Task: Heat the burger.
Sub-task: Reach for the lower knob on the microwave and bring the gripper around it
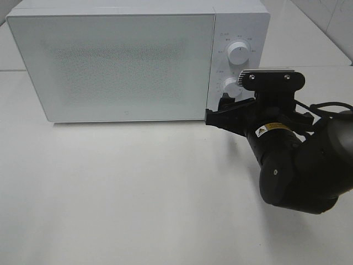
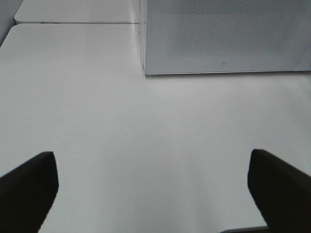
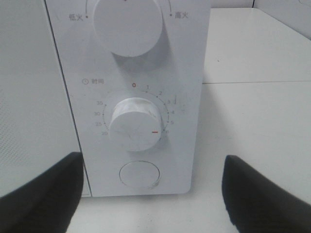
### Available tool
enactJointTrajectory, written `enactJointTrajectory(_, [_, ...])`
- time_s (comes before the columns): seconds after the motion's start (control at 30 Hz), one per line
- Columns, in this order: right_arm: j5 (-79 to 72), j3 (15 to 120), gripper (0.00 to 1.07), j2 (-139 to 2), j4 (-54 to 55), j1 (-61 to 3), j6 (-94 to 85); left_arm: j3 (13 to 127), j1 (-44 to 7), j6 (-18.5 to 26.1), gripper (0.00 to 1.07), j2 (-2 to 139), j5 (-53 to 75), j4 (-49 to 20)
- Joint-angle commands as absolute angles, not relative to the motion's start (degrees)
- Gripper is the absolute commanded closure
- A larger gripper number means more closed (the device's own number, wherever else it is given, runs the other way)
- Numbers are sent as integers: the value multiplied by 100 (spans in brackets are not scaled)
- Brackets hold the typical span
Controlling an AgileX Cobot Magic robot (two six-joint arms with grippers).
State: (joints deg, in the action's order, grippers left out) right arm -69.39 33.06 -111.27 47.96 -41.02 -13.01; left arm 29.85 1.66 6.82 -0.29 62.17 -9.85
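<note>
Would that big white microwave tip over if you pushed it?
The microwave is wide, low and flat on the table, so it probably won't tip. It looks bulky, likely heavy, so a gentle push may not budge it. A hard shove might slide it on the smooth top.

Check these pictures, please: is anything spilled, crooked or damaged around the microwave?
Nothing stands out. The microwave sits straight with its door shut, and the table shows no spill. The timer knob looks intact; its red mark sits off 0, just past 5.
</note>
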Motion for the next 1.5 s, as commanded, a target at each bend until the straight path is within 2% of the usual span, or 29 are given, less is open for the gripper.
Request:
enactJointTrajectory(0.03, [-7334, 3495, 31, -11276, 4652, -3936, -1266, 2974, 166, 647, 9, -138, 6148, -1014])
enactJointTrajectory(0.57, [-7191, 4051, 31, -11551, 4165, -3759, -1266, 2974, 166, 647, 9, -138, 6148, -1014])
enactJointTrajectory(0.9, [-7002, 4326, 31, -11677, 3787, -3380, -1255, 2974, 166, 647, 9, -138, 6148, -1020])
enactJointTrajectory(1.5, [-6830, 4584, 32, -12107, 3673, -3335, -1226, 2974, 166, 647, 9, -138, 6148, -1008])
